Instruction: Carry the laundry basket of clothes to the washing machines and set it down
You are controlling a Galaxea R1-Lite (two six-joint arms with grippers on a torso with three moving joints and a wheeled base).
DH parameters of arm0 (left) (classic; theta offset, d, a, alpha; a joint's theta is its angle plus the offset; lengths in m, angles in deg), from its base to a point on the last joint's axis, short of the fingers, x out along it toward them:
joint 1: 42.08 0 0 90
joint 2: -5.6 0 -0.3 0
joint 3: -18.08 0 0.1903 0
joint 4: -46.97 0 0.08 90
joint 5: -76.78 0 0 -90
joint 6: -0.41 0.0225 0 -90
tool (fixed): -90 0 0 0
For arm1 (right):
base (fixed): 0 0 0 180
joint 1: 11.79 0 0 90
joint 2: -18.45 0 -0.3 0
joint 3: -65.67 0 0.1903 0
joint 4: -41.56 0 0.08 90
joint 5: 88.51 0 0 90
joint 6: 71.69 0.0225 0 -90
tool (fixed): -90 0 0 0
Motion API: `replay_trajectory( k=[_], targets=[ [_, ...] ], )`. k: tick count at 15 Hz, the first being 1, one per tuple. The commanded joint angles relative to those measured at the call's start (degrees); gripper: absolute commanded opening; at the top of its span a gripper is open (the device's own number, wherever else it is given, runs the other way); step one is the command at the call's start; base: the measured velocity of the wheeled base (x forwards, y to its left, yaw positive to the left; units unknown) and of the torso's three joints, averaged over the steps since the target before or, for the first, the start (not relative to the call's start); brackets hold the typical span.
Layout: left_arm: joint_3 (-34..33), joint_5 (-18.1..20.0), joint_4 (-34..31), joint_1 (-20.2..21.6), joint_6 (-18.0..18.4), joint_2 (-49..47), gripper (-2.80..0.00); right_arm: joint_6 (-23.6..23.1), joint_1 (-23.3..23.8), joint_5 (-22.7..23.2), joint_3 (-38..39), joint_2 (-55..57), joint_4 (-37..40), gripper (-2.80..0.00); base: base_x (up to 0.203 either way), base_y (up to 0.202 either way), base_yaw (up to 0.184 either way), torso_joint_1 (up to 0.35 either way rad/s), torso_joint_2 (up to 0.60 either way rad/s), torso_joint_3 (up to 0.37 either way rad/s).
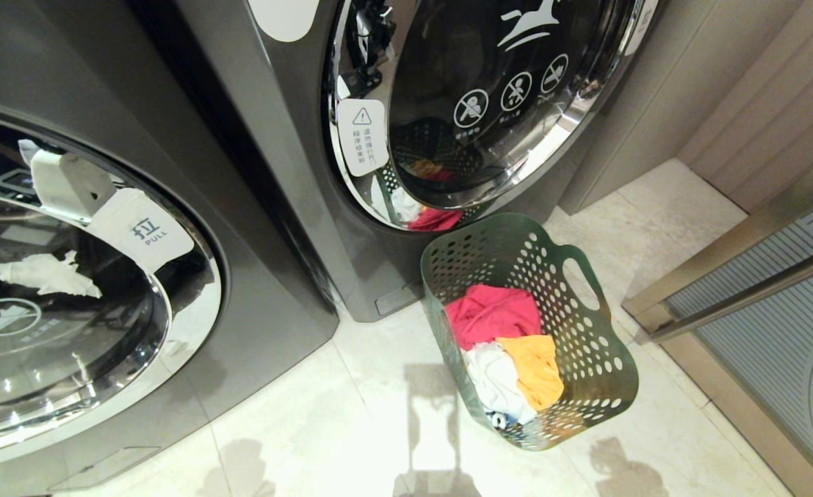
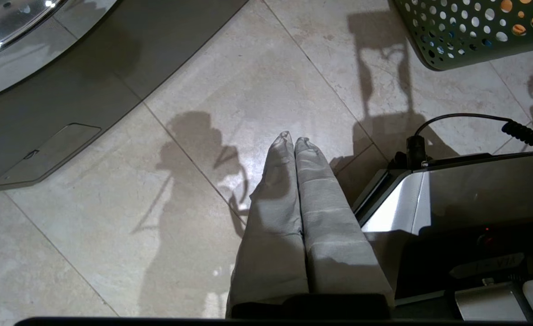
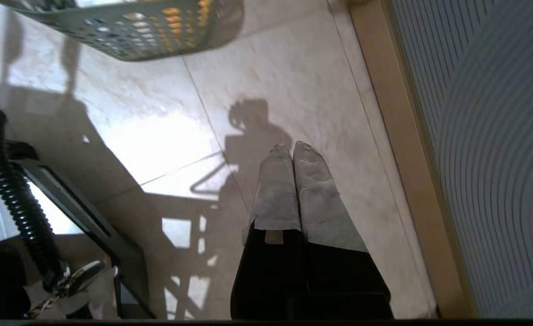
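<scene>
Two washing machines (image 1: 261, 179) in dark grey, side by side, filling the upper and left part of the head view. Each with one round glass door in a chrome ring; on the left door a white tag reading PULL (image 1: 145, 233), on the right door a white warning label (image 1: 361, 136) and three round prohibition signs. Reflection of coloured cloth visible in the lower chrome of the right door.

One pale tiled floor (image 1: 351, 428), with several shadows on it. At the right, one ribbed panel with a tan frame (image 1: 758, 324).

One laundry basket (image 1: 586, 338), dark green with round holes, standing on the floor just in front of the right washer, near its lower corner, tilted a little in the picture. One oval slot handle seen on the right wall. No gripper touching it.

Three clothes (image 1: 510, 345) inside: one pink-red at the back, one yellow-orange in the middle, one white beside it at the front left.

Left gripper (image 2: 293, 141) above bare floor, apart from the basket corner, two cloth-covered fingers (image 2: 275, 199) pressed together, holding nothing. Right gripper (image 3: 289, 149) likewise above the floor, near the tan frame, two fingers clenched together and empty.
</scene>
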Motion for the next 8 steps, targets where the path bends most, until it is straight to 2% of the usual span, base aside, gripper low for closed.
replay_trajectory(
  k=[1, 2, 4, 6, 8],
  targets=[
    [-0.1, -0.2, -0.1, -0.2, 0.0, -0.1, -2.8, 0.7, 2.3, -0.5, -0.6, 0.7, 1.2, -2.8, 0.0, 0.0, 0.0, 0.0, 0.0, 0.0],
    [0.0, -0.3, -0.3, 0.2, 1.1, -0.1, -2.8, 0.9, 2.3, -0.6, -0.6, 1.0, 1.3, -2.8, 0.0, 0.0, 0.0, 0.0, 0.0, 0.0],
    [0.5, 0.6, -1.9, 2.4, 5.7, -1.0, -2.8, 0.7, 2.4, -0.6, -0.5, -0.5, 1.0, -2.8, 0.0, 0.0, 0.0, 0.0, 0.0, 0.0],
    [0.6, 0.8, -1.9, 3.0, 5.8, -0.3, -2.8, 0.8, 2.4, 2.2, -0.1, -0.5, 0.7, -2.8, 0.0, 0.0, 0.0, 0.0, 0.0, 0.0],
    [0.4, 0.8, -1.6, 3.6, 5.3, 0.0, -2.8, 2.7, 2.1, 2.3, 0.0, -0.4, 0.8, -2.8, 0.0, 0.0, 0.0, 0.0, 0.0, 0.0]
  ],
)
